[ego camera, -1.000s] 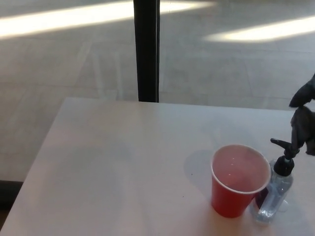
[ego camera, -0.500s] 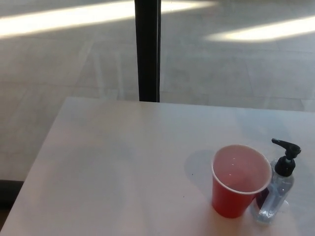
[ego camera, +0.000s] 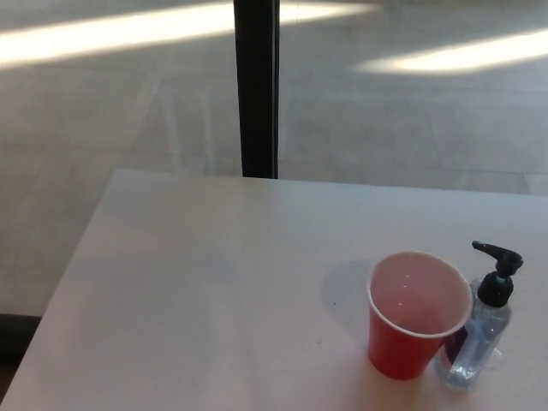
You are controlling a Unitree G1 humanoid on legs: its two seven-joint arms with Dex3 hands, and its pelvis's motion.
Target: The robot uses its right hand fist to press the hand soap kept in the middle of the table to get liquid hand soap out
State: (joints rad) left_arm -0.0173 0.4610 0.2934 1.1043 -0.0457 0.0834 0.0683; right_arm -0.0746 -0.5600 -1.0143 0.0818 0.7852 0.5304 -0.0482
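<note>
A: So where's the soap? I see a clear plastic hand soap bottle with a black pump top (ego camera: 485, 330) standing upright near the right front of the pale white table (ego camera: 214, 291), just right of a red plastic cup (ego camera: 414, 317), looks like touching it.

B: Yep. Neither robot hand is in the shot, so can't tell if they're open or fisted.

A: Background?

B: Grey tiled floor (ego camera: 103, 128) with sunlit streaks, plus a black vertical post (ego camera: 256, 86) behind the table.
</note>
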